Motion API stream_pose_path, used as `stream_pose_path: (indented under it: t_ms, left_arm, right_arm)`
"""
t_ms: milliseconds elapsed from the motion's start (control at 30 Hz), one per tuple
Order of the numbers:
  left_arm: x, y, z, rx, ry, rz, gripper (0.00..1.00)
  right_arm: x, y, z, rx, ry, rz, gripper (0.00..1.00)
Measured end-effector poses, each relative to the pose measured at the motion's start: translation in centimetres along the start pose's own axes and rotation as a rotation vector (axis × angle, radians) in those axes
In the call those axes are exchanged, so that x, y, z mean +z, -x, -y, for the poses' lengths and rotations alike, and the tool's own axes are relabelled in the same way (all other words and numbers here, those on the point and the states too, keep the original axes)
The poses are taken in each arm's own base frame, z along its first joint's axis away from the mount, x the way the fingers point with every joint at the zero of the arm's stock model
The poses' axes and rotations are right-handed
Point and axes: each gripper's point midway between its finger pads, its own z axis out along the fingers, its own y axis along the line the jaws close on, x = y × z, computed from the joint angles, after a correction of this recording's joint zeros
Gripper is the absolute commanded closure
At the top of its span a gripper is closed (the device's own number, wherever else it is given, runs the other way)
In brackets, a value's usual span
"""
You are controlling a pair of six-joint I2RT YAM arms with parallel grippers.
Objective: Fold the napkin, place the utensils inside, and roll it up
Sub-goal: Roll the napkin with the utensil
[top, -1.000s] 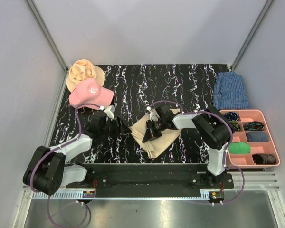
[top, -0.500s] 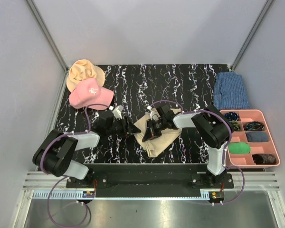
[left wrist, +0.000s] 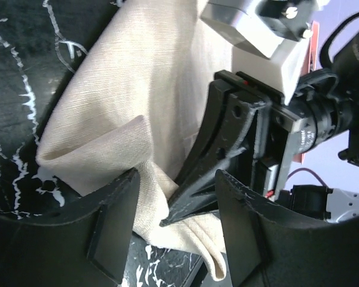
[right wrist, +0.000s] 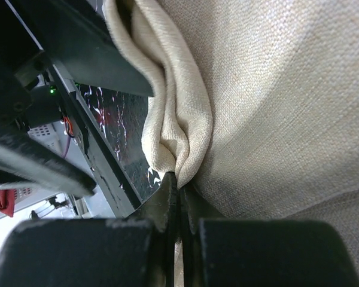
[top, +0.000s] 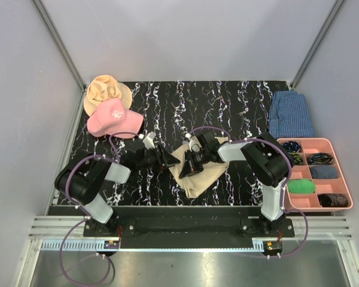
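The beige napkin (top: 201, 172) lies bunched at the table's front middle. My right gripper (top: 188, 168) is shut on a pinched fold at its left side. In the right wrist view the jaws (right wrist: 179, 186) grip that fold of the napkin (right wrist: 275, 101) tightly. My left gripper (top: 166, 159) is open at the napkin's left edge. In the left wrist view its fingers (left wrist: 110, 233) stand on either side of a napkin (left wrist: 143, 89) fold and the right gripper's black fingertips (left wrist: 209, 173). No utensils show in any view.
A pink cap (top: 113, 117) and a tan floppy hat (top: 105, 89) lie at the back left. A blue checked cloth (top: 290, 113) lies at the back right. A pink compartment tray (top: 345, 179) with small items stands at the right.
My left gripper has moved right, from clear of the napkin to its left edge, beside the right gripper. The right gripper has stayed shut on the fold.
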Motion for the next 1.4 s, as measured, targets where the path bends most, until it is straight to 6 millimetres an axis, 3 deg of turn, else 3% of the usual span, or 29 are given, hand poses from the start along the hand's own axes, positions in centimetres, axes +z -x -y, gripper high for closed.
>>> stream_pose_path:
  t_ms: [167,300,400,633,900,1167,1400]
  left_arm:
    - [0.0,-0.2,-1.2,-0.026,0.031,0.021,0.43]
    - [0.1,-0.1,-1.7,-0.031,0.06,0.039,0.44]
    - [0.1,0.1,-1.8,-0.031,0.075,0.05,0.43]
    - [0.3,0.3,-1.9,-0.034,0.083,0.052,0.44]
    - [0.6,0.4,-2.0,-0.047,0.084,0.052,0.46]
    - [0.6,0.4,-2.0,-0.056,0.085,0.051,0.46]
    - [0.6,0.4,-2.0,-0.059,0.087,0.05,0.46]
  right_arm:
    - [0.0,0.0,0.0,0.007,0.001,0.004,0.86]
    - [-0.5,0.2,-0.3,0.004,-0.013,0.028,0.61]
    - [-1.4,0.5,-0.7,-0.009,-0.044,0.059,0.49]
    - [-4.3,0.5,-1.9,-0.052,-0.116,0.123,0.32]
    - [-7.1,-0.8,-2.5,-0.163,-0.251,0.191,0.23]
    - [-5.9,-3.5,-3.6,-0.353,-0.439,0.194,0.21]
    - [-5.4,-3.7,-3.4,-0.46,-0.581,0.207,0.22]
